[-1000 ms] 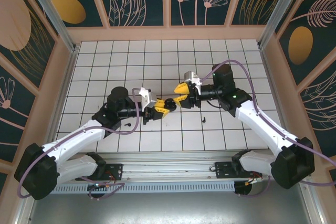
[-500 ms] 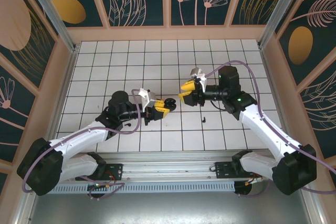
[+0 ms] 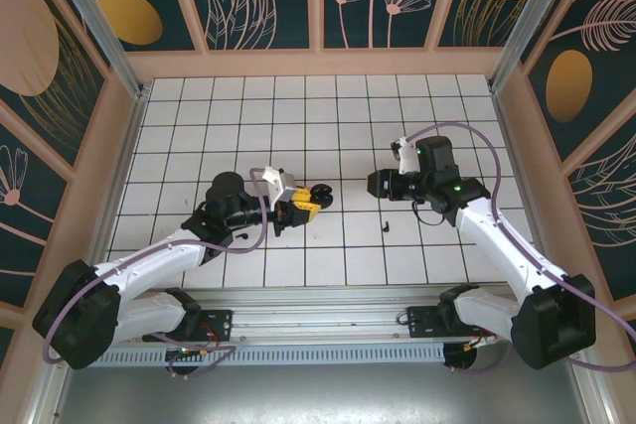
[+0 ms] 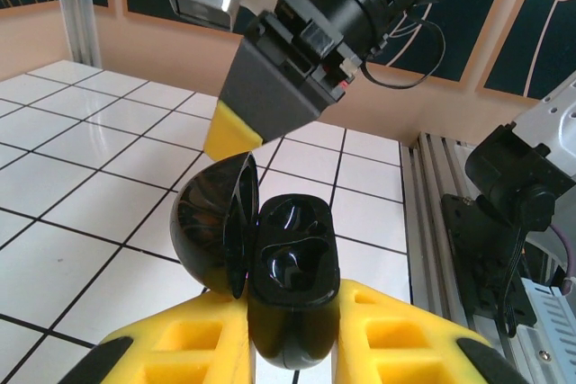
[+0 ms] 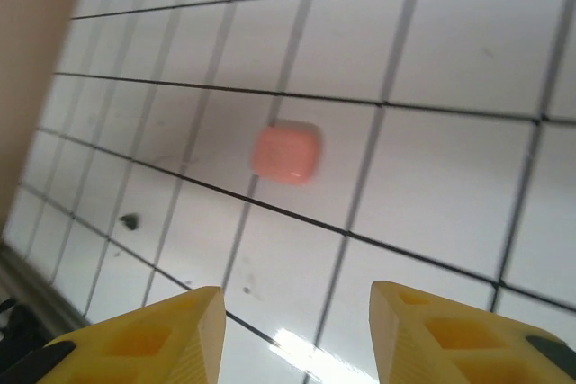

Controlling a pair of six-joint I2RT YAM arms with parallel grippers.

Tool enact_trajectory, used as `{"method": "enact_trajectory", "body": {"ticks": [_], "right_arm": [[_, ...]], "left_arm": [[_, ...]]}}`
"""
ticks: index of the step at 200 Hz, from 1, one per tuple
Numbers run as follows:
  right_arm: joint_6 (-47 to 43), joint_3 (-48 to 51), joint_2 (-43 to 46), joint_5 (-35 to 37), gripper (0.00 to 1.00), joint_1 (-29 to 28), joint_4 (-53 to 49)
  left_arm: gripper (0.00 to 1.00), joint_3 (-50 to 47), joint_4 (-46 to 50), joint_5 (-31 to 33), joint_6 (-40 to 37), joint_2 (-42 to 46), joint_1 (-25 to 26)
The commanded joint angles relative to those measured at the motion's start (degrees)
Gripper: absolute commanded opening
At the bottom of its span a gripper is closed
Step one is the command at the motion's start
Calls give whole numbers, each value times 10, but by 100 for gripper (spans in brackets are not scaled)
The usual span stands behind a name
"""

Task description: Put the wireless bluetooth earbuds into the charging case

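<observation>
On the white tiled table [image 3: 258, 116], two black earbuds lie loose: one [image 3: 386, 226] near the right gripper [image 3: 383, 184], one [image 3: 241, 235] beside the left arm. Both are tiny dark specks, shape unresolved. Held off the tiles, the left gripper [image 4: 292, 348] clamps the black charging case [image 4: 290, 281]; lid [image 4: 211, 231] swung open, both glossy wells empty. Right fingers [image 5: 135, 339] spread, nothing between them. Salmon-pink rounded block [image 5: 286, 152] on a tile below.

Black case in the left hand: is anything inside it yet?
Lid open, the black case shows two glossy hollows, both apparently empty. Its lower end is buried in the left hand, so that part can't be checked.
</observation>
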State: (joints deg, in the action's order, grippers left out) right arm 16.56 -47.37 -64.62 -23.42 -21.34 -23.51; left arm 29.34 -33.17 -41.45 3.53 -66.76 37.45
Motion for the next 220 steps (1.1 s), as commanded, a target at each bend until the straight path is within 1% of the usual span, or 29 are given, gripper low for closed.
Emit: {"method": "enact_trajectory", "body": {"ticks": [1, 14, 58, 82, 111, 154, 199, 220], "right_arm": [[40, 16, -20, 72, 45, 2, -63], [35, 21, -43, 63, 44, 0, -54], [10, 7, -149, 82, 43, -18, -43], [-4, -6, -185, 96, 43, -25, -43], [-16, -16, -223, 80, 43, -34, -36], [-27, -27, -257, 68, 43, -47, -36], [-14, -32, -265, 127, 43, -46, -55], [-9, -34, -266, 143, 43, -46, -68]], "left_arm": [[22, 8, -1, -5, -2, -5, 2], [21, 9, 0, -8, -2, -7, 2], [22, 14, 16, -4, -8, 0, 2], [21, 15, 20, -2, -10, 1, 2], [21, 19, 19, -5, -5, -5, 2], [22, 20, 24, -3, -8, 0, 2], [22, 20, 29, -1, -10, 2, 2], [22, 20, 30, 0, -10, 1, 3]]}}
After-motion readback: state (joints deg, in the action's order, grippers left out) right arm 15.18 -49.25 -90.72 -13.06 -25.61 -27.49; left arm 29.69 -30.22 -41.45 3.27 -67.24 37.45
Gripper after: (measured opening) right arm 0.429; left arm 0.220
